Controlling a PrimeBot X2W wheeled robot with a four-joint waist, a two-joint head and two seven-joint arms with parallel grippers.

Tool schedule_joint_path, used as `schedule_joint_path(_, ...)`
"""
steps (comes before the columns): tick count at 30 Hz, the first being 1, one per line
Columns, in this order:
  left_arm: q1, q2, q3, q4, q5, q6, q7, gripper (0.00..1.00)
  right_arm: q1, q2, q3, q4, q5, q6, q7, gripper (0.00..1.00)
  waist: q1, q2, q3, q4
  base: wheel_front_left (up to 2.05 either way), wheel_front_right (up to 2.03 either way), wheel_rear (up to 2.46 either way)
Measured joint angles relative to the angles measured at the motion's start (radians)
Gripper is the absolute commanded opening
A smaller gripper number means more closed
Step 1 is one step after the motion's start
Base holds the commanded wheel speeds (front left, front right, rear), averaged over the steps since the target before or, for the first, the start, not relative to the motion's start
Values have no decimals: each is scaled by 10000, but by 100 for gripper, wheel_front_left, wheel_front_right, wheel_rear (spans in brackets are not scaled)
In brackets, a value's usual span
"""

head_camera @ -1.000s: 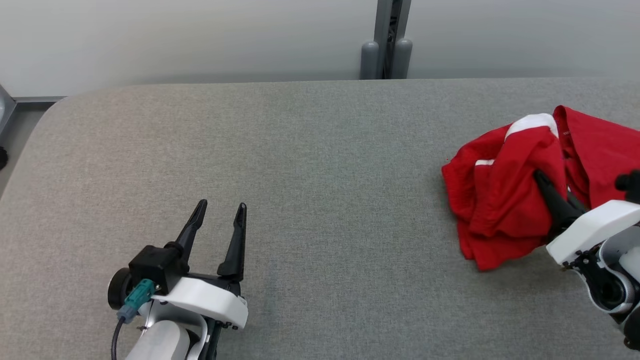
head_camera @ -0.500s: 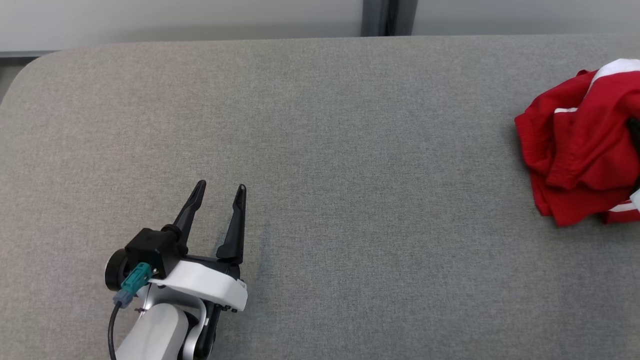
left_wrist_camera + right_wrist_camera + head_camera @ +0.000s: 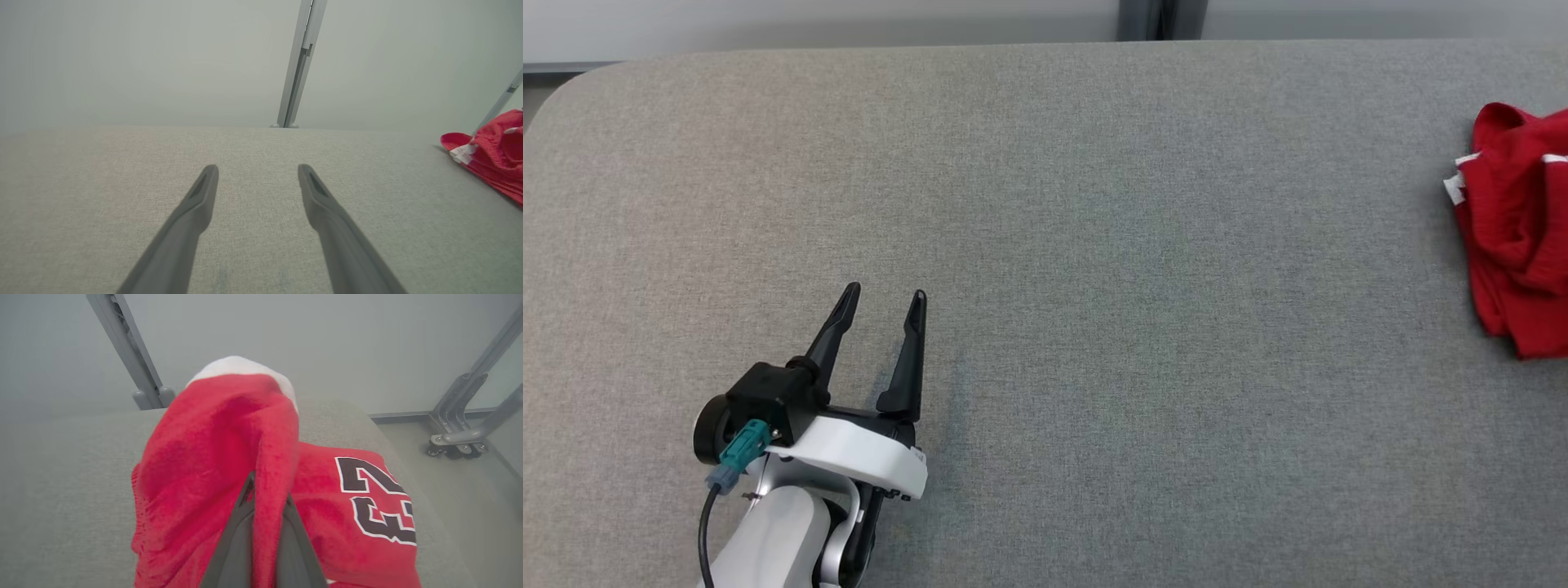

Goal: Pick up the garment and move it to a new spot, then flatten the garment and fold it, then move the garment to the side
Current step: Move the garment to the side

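Our left gripper (image 3: 885, 291) wide open, fingers pointing ahead, our right gripper (image 3: 267, 494) pinched tight on the garment (image 3: 196, 457)

the garment (image 3: 1519, 237) runs off the head view's right edge. the fingertips of the right tool (image 3: 267, 490) are buried in its red cloth.
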Motion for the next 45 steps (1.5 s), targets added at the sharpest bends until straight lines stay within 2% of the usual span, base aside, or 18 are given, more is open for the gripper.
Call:
schedule_joint_path(4, -112, -4, -36, -15, 2, 0, 2, 100, -172, 456, -77, 1308, 113, -2, -40, 0, 0, 0, 109, 6, 0, 0, 0)
schedule_joint_path(5, -113, 0, -54, -12, 2, 0, 2, 100, -183, 619, -86, 1607, 109, 0, -113, 4, 0, 0, 146, 20, 0, 0, 0)
schedule_joint_path(6, -124, 2, -63, -13, 4, 0, 4, 100, -210, 755, -98, 1908, 109, 0, -182, 20, 0, 0, 184, 35, 0, 0, 0)
schedule_joint_path(7, -137, 10, -69, -15, 4, 0, 6, 100, -267, 880, -88, 2186, 84, 0, -242, 45, 0, 0, 216, 52, 0, 0, 0)
schedule_joint_path(8, -156, 15, -73, -19, 6, 0, 15, 100, -332, 997, -84, 2475, 6, 0, -330, 91, 0, 0, 239, 68, 0, 0, 0)
schedule_joint_path(9, -163, 40, -73, -27, 19, 6, 17, 100, -377, 1106, -84, 2738, -46, 0, -410, 100, 0, 0, 255, 82, 0, 0, 0)
schedule_joint_path(13, -165, 98, -79, -36, 23, 13, 61, 100, -471, 1574, -56, 3806, -222, 0, -596, 100, 0, 0, 233, 114, 0, 0, 0)
schedule_joint_path(17, -161, 111, -98, -23, 17, 31, 65, 100, -518, 1831, -71, 4362, -385, 0, -713, 100, 0, 0, 66, 107, 0, 0, 0)
schedule_joint_path(26, 135, 100, -71, 65, -105, 31, 54, 100, -467, 2050, -439, 4368, -922, 0, -815, 100, 0, 0, -674, -28, 0, 0, 0)
schedule_joint_path(32, 556, 293, 150, 27, -203, 102, 12, 100, -192, 1921, -1609, 2665, -1848, 0, -849, 100, 0, 0, -1427, -275, 0, 0, 0)
schedule_joint_path(37, 939, 487, 234, -94, -221, 117, 0, 100, 612, 1850, -3068, 604, -2895, 0, -861, 100, 1, 0, -1947, -542, 0, 0, 0)
schedule_joint_path(45, 1274, 660, 614, -497, -387, 322, -17, 100, 3270, 2276, -5173, -2702, -4368, -2, -884, 100, 0, 0, -2403, -590, 0, 0, 0)
